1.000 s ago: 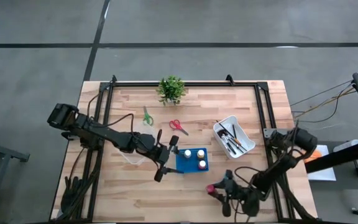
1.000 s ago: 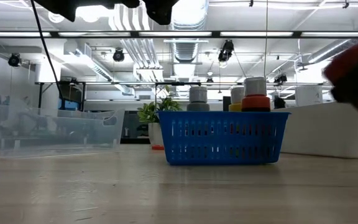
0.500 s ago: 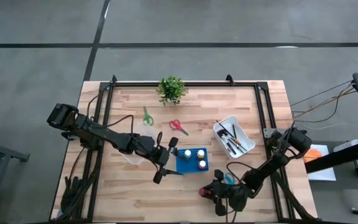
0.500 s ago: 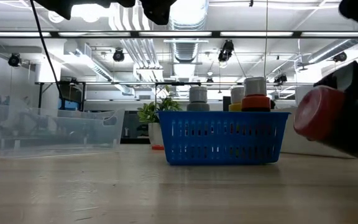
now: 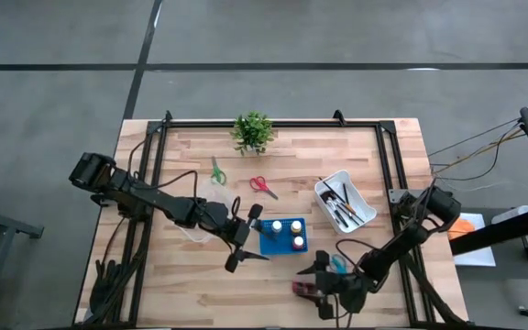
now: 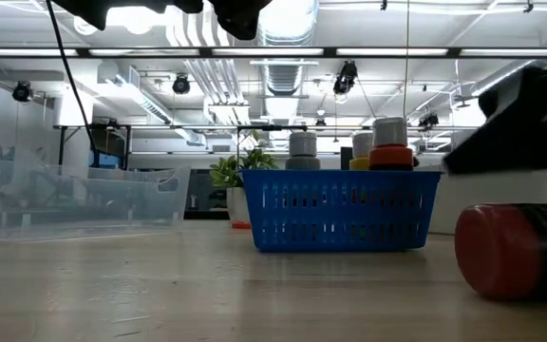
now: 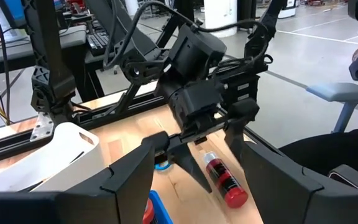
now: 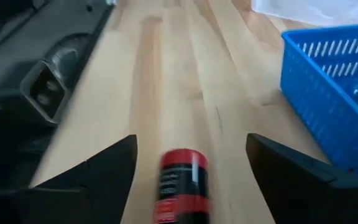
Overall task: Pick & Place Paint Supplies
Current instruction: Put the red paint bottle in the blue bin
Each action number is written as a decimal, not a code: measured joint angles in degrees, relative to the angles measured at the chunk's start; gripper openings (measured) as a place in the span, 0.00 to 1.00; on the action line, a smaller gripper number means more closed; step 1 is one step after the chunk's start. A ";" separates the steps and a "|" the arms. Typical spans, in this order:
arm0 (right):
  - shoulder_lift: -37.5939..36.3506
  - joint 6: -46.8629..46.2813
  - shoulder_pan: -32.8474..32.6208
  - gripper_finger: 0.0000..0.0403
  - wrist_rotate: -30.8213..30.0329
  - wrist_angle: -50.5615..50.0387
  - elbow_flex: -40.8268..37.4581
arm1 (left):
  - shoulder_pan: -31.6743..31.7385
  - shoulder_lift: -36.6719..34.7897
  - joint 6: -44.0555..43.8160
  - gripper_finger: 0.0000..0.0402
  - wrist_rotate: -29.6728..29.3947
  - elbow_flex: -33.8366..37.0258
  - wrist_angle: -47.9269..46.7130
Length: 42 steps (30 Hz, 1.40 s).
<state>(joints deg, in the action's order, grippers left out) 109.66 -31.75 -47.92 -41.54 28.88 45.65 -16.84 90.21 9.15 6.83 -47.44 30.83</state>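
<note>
Here the right claw [image 5: 312,280] hangs low over the bench's [image 5: 191,284] front edge, fingers spread around the red paint bottle [image 5: 302,290] lying there. The left claw [image 5: 246,240] hovers open beside the blue basket [image 5: 283,246].

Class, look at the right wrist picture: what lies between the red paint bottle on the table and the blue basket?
Only bare wooden table separates the red paint bottle from the blue basket; the low view shows the same empty stretch.
</note>
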 joint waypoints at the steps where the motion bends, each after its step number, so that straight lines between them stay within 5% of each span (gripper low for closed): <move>1: -0.58 -0.17 -0.69 0.74 -0.03 -0.11 0.00 | 0.00 0.00 -0.02 0.62 -0.01 0.00 -0.02; 8: -1.70 -16.00 -9.77 0.75 -1.37 -8.15 0.33 | 0.00 0.00 -0.15 0.62 -0.02 0.00 -0.89; 14: -1.59 -29.74 -14.90 0.75 -11.79 -28.14 4.40 | 0.00 -0.01 -0.09 0.62 -0.02 0.00 -0.41; 32: -1.55 -30.83 -13.71 0.74 -8.56 -31.49 0.83 | -0.92 -0.02 0.00 0.62 0.00 -0.17 -0.95; 42: -1.55 -24.41 -13.07 0.44 -6.31 -26.84 0.56 | -1.01 -0.02 0.00 0.62 -0.01 -0.17 -1.13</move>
<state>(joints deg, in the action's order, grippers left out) 108.12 -56.16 -60.99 -47.85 2.04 46.21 -17.85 90.19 9.15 6.82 -47.62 29.70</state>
